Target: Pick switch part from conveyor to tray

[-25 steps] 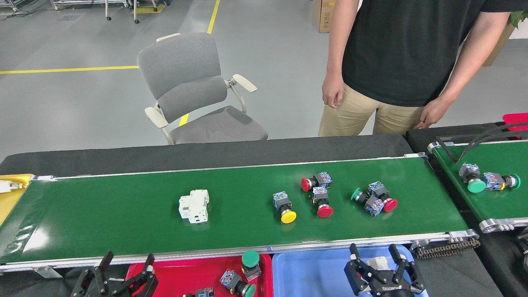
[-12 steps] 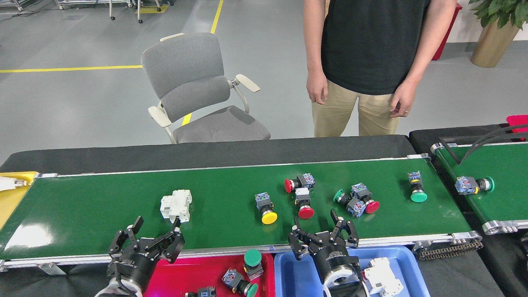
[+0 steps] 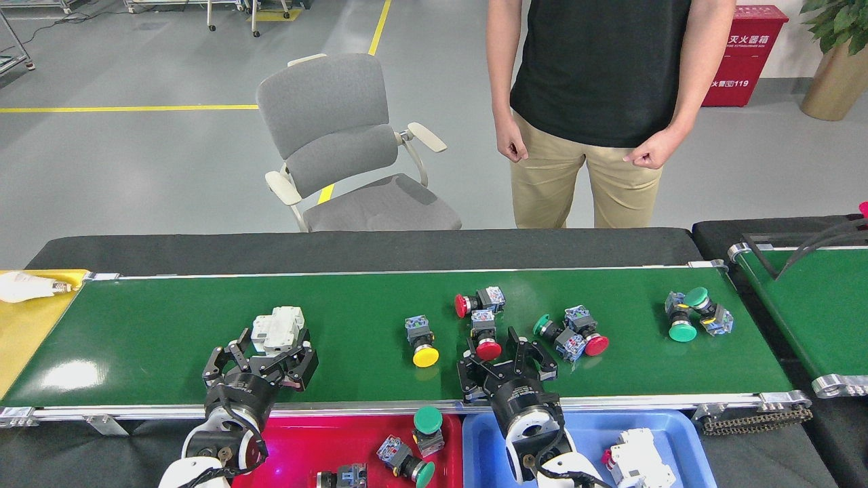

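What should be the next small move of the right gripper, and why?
Probably the right gripper should close on the red-capped switch. Its fingers are spread and the red cap lies between them on the conveyor. The red tray below already holds similar push-button switches, so this part likely goes there.

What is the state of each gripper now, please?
Left gripper: open, fingers spread just before the white plastic breaker block, holding nothing.
Right gripper: open, near the red round push-button switch, holding nothing.
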